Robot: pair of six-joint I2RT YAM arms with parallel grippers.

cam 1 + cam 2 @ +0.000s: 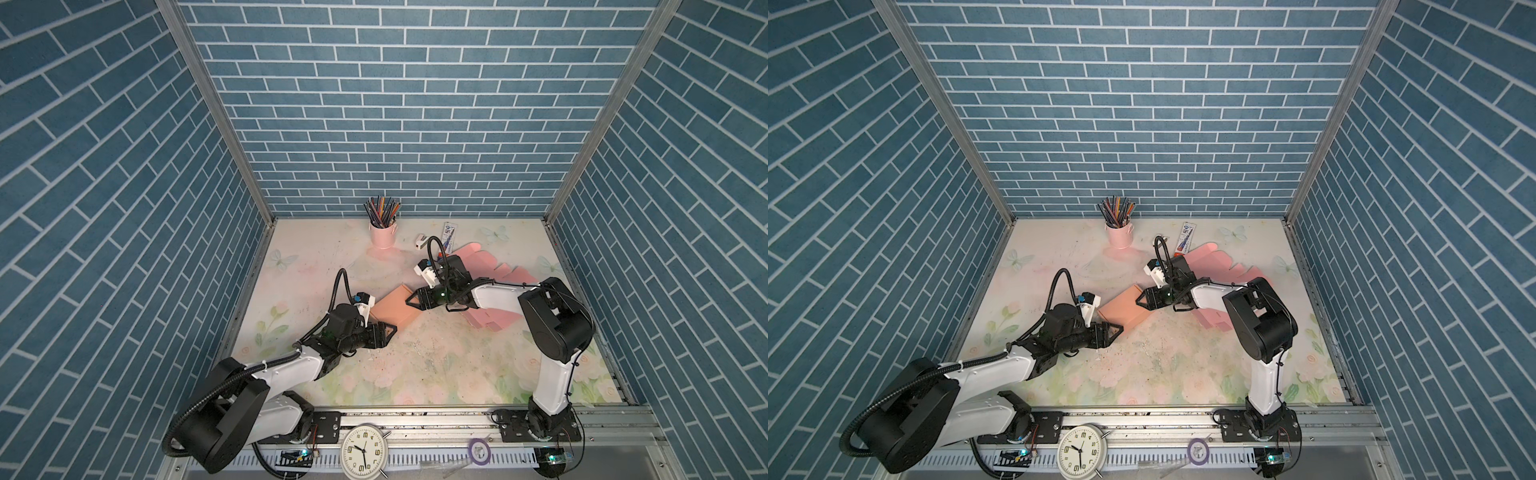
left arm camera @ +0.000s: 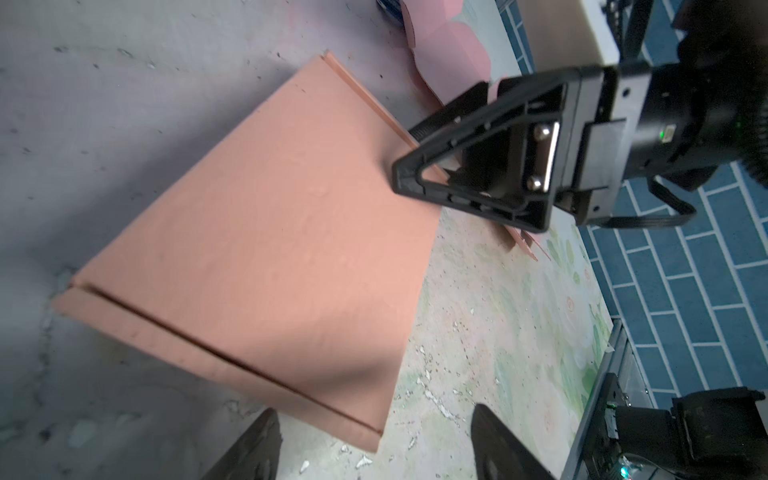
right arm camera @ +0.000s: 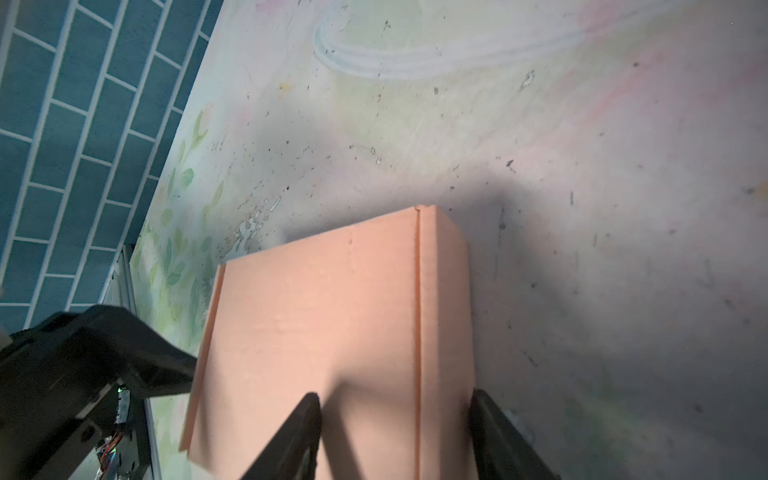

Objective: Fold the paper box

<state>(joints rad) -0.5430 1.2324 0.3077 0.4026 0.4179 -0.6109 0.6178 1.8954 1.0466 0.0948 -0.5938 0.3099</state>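
Paper box (image 1: 395, 308) is laid flat on the table (image 1: 436, 365), its near corner masked by the left gripper (image 1: 388, 332), whose jaws are spread wide, not closed on it. Right gripper (image 3: 395, 399) is set astride the far edge, jaws apart; a pinch cannot be confirmed. Pink blanks (image 1: 505, 274) at the right are partly covered by the right arm (image 1: 494, 297); pencil cup (image 1: 383, 235) is stood well clear.

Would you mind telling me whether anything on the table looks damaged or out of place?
The floral mat is scuffed and flaking near the folded box; pink blanks lie loosely fanned.
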